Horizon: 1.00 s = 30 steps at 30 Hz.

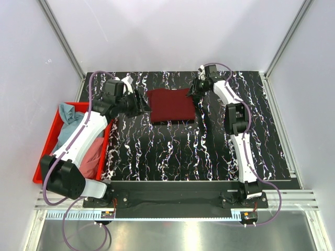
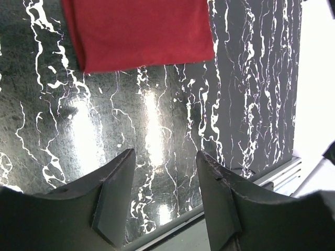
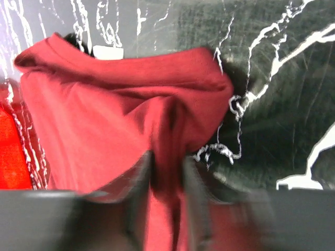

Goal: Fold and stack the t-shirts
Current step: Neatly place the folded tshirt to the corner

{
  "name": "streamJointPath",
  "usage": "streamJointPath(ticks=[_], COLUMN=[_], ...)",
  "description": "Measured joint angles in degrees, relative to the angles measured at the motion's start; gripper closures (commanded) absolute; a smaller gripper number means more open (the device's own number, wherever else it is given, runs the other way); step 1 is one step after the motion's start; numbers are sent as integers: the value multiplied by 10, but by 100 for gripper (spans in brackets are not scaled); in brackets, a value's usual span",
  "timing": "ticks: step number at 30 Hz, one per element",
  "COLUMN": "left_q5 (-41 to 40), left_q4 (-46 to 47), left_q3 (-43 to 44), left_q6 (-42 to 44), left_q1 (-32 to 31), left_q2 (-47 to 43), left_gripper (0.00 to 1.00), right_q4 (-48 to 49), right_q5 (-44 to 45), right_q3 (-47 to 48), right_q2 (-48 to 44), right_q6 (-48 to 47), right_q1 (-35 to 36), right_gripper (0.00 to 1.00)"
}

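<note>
The dark maroon t-shirt lies folded on the far middle of the black marbled table. My right gripper is shut on its far right corner, and the cloth bunches up between the fingers in the blurred right wrist view. My left gripper is open and empty just left of the shirt; the shirt's edge shows beyond its fingers. The teal-blue shirt and the coral pink shirt lie crumpled in the red bin.
The red bin stands at the table's left edge, partly under my left arm. White walls and metal frame posts close in the back and sides. The table's front rail holds both arm bases.
</note>
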Motion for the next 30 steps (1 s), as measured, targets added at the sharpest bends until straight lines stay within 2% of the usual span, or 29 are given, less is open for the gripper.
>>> streamJointPath(ticks=[1,2,6,13,20,25,30], left_q5=[1,2,6,12,11,7,-1], left_q4=[0,0,1,-14,-31,-54,-74], left_q3=[0,0,-4,-47,-78,-77,-63], left_q6=[-1,-2,-7,-13,-12,-1,16], left_q1=[1,2,7,8,8,6,1], left_q2=[-1,-3,-16,-54,-54,-42,-11], left_gripper=[45,45,45,46,47,47,47], right_q4=[2,2,-20,-85,-122,-129,-115], right_q5=[-2,-2,1,35,57,86,108], right_q3=[5,9,44,63,67,92,98], right_q2=[6,10,26,-8,-72,-77,-77], right_q6=[5,6,2,-107,-220,-295,-327], right_q1=[1,2,1,-17,-100,-164,-213], right_gripper=[90,99,100,100,100,100,100])
